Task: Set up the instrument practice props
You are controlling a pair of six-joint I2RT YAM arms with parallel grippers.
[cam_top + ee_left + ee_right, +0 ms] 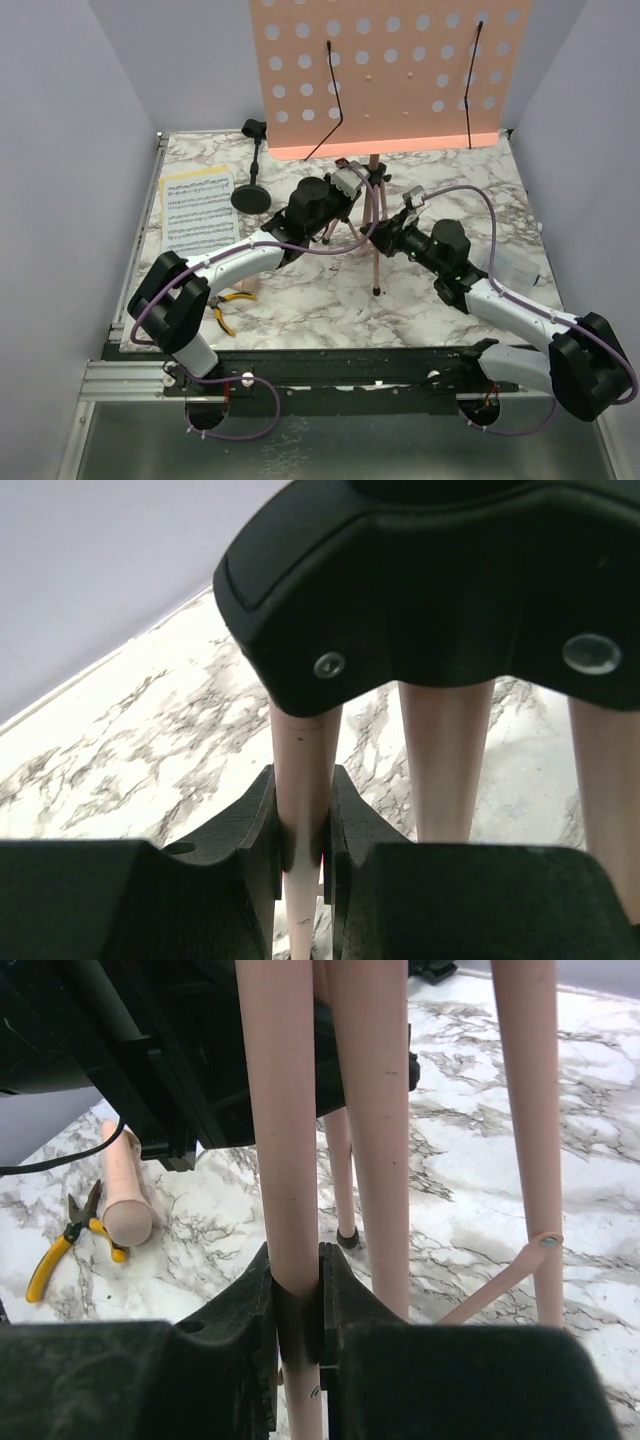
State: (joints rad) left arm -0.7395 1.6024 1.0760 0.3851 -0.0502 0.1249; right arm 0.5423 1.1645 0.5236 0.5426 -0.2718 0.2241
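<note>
The pink perforated music-stand desk (390, 75) stands at the back on its pink tripod (375, 262). My left gripper (356, 190) (303, 850) is shut on one tripod leg (305, 770), just under the black hub (440, 590). My right gripper (381, 233) (298, 1320) is shut on the front tripod leg (288, 1140). White and yellow sheet-music pages (198, 210) lie at the left. To the right of them stands the black round-based mic stand (252, 192). The beige toy microphone (126, 1195) lies on the table near the left arm.
Yellow-handled pliers (230, 302) (62, 1250) lie at the front left beside the microphone. A clear plastic box (517, 270) sits at the right, behind the right arm. Purple-grey walls close in the marble table (320, 310) on three sides.
</note>
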